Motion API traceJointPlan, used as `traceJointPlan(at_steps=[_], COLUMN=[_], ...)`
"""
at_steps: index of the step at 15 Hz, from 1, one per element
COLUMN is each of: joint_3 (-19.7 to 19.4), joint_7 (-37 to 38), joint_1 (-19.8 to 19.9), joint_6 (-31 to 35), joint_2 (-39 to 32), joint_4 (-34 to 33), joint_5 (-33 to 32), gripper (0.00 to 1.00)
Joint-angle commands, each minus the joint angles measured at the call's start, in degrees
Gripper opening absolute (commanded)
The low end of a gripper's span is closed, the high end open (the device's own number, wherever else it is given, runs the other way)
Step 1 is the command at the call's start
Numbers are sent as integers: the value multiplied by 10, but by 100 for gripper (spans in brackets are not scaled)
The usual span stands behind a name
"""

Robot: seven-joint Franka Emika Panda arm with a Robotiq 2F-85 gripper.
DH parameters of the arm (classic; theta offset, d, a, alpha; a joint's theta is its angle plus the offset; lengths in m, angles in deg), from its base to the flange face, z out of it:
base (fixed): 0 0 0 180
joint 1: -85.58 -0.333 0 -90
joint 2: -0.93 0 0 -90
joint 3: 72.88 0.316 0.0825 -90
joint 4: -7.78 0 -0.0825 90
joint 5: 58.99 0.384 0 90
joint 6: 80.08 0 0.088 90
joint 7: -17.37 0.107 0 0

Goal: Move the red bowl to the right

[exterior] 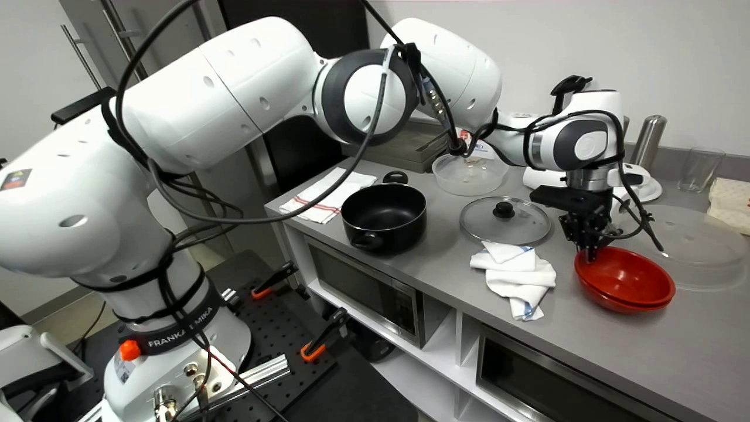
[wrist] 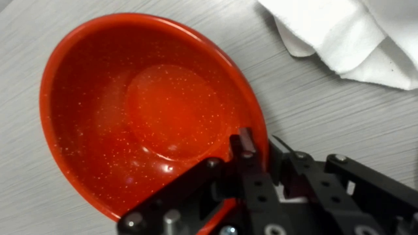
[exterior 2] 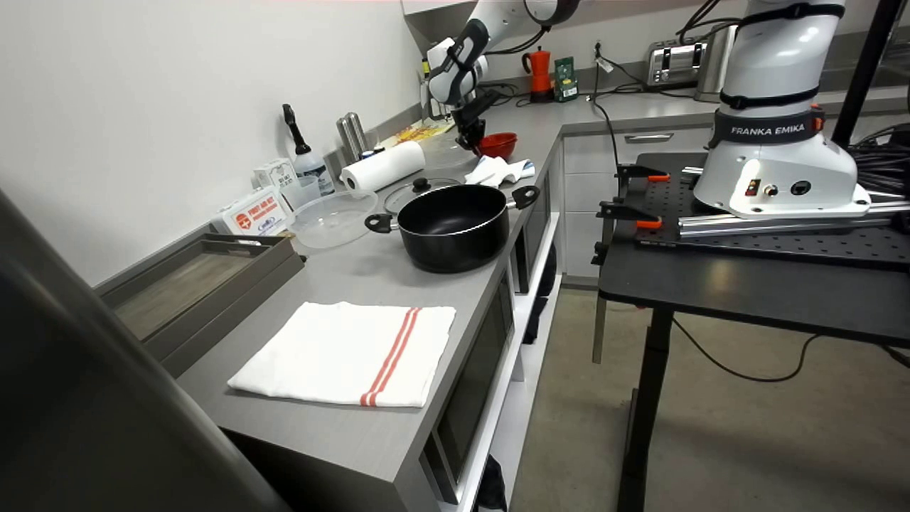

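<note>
Wrist view clearly shows fingers [wrist: 257,182] pinching rim of red bowl [wrist: 153,111].

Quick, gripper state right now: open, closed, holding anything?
Gripper: closed, holding the red bowl by its rim.

Kitchen indicated by toaster [exterior 2: 675,65], red moka pot [exterior 2: 539,71], black pot [exterior 2: 453,238] on counter [exterior 2: 345,279] (lab suggested by perforated board [exterior: 269,322]).

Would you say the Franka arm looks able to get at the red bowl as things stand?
Yes, seemingly: its jaws bracket the rim of the red bowl, apparently gripping it, and the white cloth lies apart.
</note>
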Motion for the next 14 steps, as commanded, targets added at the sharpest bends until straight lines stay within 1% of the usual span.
traceJointPlan(at_steps=[1, 5, 6, 7, 8, 9, 10, 13, 14], joint_3=[7, 11, 12, 12, 13, 13, 9, 9, 9], joint_7=[2, 1, 1, 1, 1, 1, 1, 1, 1], joint_1=[10, 16, 18, 19, 20, 21, 18, 18, 18], joint_6=[-37, -50, -52, -56, -58, -60, -57, -58, -58], joint_2=[-29, -44, -48, -52, -55, -58, -55, -58, -58], joint_4=[-65, -94, -101, -107, -112, -118, -112, -120, -121], joint_5=[-3, -2, -2, -2, -2, -1, 3, 4, 4], gripper=[2, 2, 4, 12, 28, 36, 38, 58, 67])
